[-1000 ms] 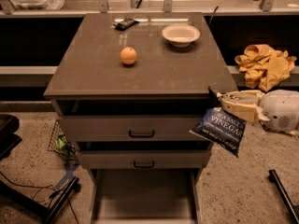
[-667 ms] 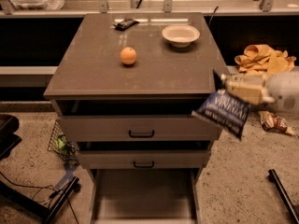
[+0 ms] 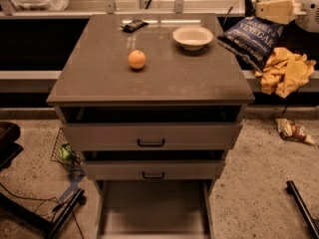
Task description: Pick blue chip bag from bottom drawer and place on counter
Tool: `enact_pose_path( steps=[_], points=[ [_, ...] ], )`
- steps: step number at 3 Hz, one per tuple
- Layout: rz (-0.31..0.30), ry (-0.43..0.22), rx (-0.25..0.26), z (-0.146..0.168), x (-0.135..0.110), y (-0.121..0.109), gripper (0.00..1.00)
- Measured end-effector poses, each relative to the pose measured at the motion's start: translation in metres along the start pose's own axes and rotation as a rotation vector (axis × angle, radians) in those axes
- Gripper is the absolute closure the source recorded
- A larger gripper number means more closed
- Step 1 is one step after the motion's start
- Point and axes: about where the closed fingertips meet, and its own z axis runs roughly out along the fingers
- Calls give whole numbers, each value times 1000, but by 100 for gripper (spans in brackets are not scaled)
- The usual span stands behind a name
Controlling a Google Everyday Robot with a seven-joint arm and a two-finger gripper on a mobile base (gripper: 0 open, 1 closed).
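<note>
- Camera view: since a second ago the pincer (image 3: pixel 258 9) has risen from beside the top drawer (image 3: pixel 149 136), and the blue chip bag (image 3: pixel 251 38) has gone up with it, from level with that drawer's front to above the bench (image 3: pixel 174 83) top.
- The pincer is clamped on the bag's top edge, at about 2 o'clock from the bench's centre, out past its right rear corner.
- The bag hangs tilted beneath it. Only its lower left corner overlaps the bench edge, and most of it is over the gap beside the cabinet, above the yellow cloth (image 3: pixel 286 68).
- The bottom drawer (image 3: pixel 152 208) stands pulled out at 6 o'clock, its floor bare.
- On the bench, a white bowl (image 3: pixel 193 36) sits at 1 o'clock just beside the bag, an orange (image 3: pixel 136 59) sits at 11 o'clock nearer the middle, and a black wrapper (image 3: pixel 134 25) lies at 12 o'clock by the rear edge.
- Risk: letting go here would likely send the bag down the side, since so little of it is over the bench.
- Risk: a leftward sweep could nudge the bowl, which lies in that path.
- Risk: the glossy bag is pinched by one edge only, so a quick swing may let it slip.
</note>
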Motion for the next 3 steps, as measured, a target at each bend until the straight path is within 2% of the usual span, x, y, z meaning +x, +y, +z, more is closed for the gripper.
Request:
enact_pose_path(
  steps=[1, 2, 3],
  points=[
    [2, -61, 26, 37, -13, -25, 100],
    [48, -158, 55, 62, 6, -47, 100],
    [109, -242, 4, 106, 53, -29, 100]
  ],
)
